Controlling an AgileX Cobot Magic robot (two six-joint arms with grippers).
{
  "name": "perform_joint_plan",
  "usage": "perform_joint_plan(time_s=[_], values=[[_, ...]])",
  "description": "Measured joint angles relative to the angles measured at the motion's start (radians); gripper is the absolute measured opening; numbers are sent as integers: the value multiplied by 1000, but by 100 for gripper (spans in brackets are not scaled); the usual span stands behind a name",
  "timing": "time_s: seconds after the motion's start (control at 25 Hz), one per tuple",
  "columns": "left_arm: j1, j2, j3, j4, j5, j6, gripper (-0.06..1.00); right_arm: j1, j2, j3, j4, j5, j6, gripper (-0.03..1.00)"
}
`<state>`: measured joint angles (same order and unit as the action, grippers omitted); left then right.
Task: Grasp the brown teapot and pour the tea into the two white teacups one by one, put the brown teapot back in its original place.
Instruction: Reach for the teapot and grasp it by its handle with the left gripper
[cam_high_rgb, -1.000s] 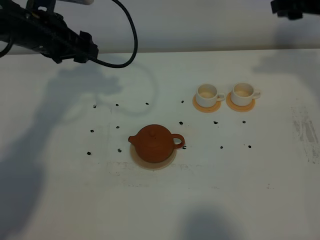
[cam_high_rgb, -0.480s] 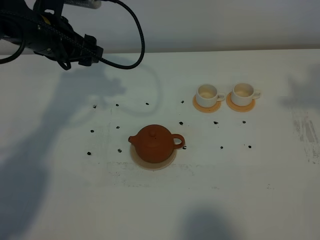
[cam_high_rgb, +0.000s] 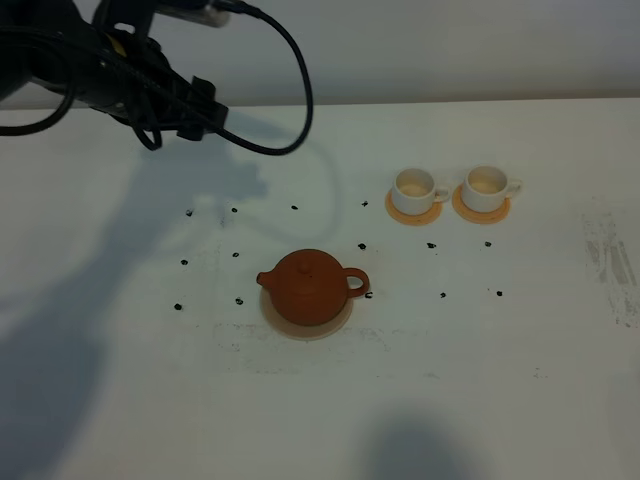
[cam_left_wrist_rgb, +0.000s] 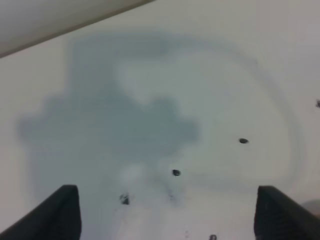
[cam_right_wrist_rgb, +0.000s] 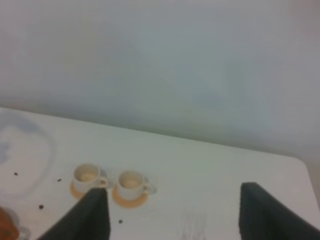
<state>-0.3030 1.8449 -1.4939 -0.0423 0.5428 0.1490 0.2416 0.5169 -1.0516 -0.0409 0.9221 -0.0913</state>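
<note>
The brown teapot (cam_high_rgb: 312, 287) sits on its round tan coaster (cam_high_rgb: 300, 326) in the middle of the white table, spout to the left and handle to the right. The two white teacups (cam_high_rgb: 415, 187) (cam_high_rgb: 487, 187) stand side by side on small orange coasters at the back right. They also show in the right wrist view (cam_right_wrist_rgb: 87, 176) (cam_right_wrist_rgb: 131, 182). My left gripper (cam_high_rgb: 203, 108) hovers at the back left, far from the teapot; in the left wrist view (cam_left_wrist_rgb: 172, 220) it is open and empty over bare table. My right gripper (cam_right_wrist_rgb: 175, 220) is open, empty and high up, and is out of the exterior view.
Small black dot marks (cam_high_rgb: 294, 207) are scattered on the table around the teapot and in front of the cups. A black cable (cam_high_rgb: 300, 90) loops off the left arm. Grey scuff marks (cam_high_rgb: 612, 262) lie near the table's right edge.
The left arm has moved to the right and slightly forward over the back left of the table. The right arm has left the top right corner of the exterior view.
</note>
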Motion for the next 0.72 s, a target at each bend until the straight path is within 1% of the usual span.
perform_joint_plan(time_s=[0.12, 0.24, 0.36, 0.56, 0.72], values=[[-50, 0, 0, 42, 0, 0, 67, 0, -108, 60, -4, 37, 16, 58], [-102, 0, 0, 66, 2, 0, 67, 0, -198, 116, -5, 81, 32, 58], [-147, 0, 0, 90, 6, 0, 67, 0, -277, 173, -5, 103, 46, 58], [-198, 0, 0, 92, 21, 0, 67, 0, -391, 291, -5, 127, 72, 58], [-217, 0, 0, 93, 28, 0, 67, 0, -484, 404, -5, 129, 78, 56]])
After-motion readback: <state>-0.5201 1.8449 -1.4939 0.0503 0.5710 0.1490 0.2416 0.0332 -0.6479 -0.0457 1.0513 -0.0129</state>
